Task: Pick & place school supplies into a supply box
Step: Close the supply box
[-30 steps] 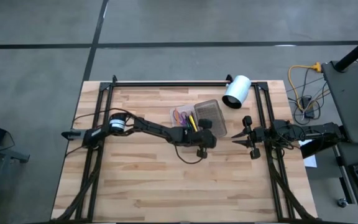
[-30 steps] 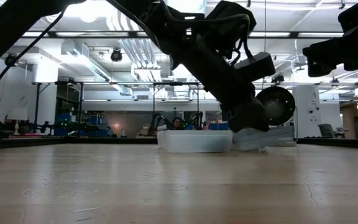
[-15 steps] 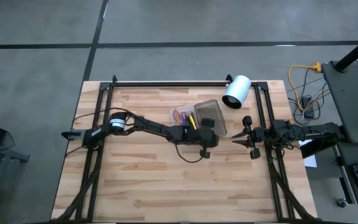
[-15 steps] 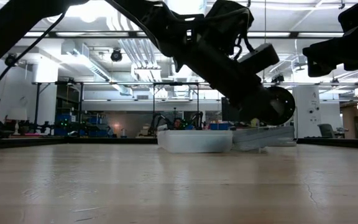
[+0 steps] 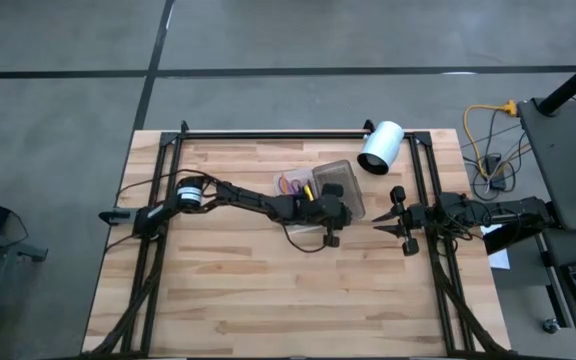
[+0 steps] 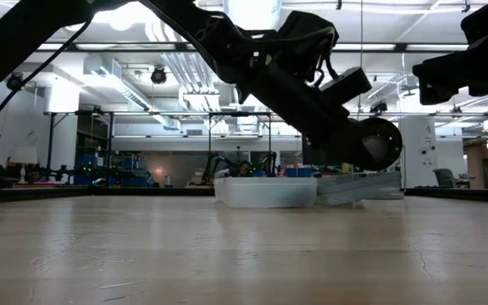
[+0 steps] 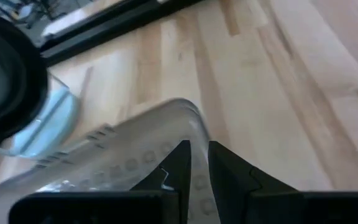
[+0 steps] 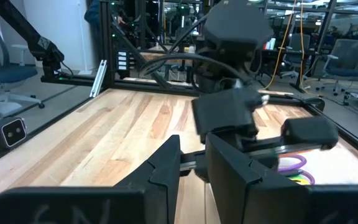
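Note:
The supply box lies open at mid-table: its whitish tray (image 5: 286, 180) holds purple-handled scissors (image 5: 291, 186) and a yellow pencil (image 5: 308, 191). Its grey ribbed lid (image 5: 344, 176) lies beside the tray, toward the table's right, tilted up a little in the low view (image 6: 371, 184). My left gripper (image 7: 199, 158) hangs over the lid's near part, slanting down, its fingers shut with only a thin slit between them. My right gripper (image 5: 378, 225) waits slightly open at the table's right side, pointing level toward the box. My left gripper's fingertips (image 7: 180, 163) stand over the clear lid close to its rounded corner (image 7: 188, 118), slanting down from the table's left. Whether they touch the lid I cannot tell; nothing shows between the fingers.
A white cylinder (image 5: 380, 147) lies at the far right, just beyond the lid. Black frame rails (image 5: 268, 134) run along the far edge and both sides. Bare wood (image 5: 268, 290) fills the near half of the table.
My left gripper has tipped up from a steep downward slant to a flatter one and rolled a little, its fingers swinging toward the lid and the far edge. The lid and tray stay where they were.

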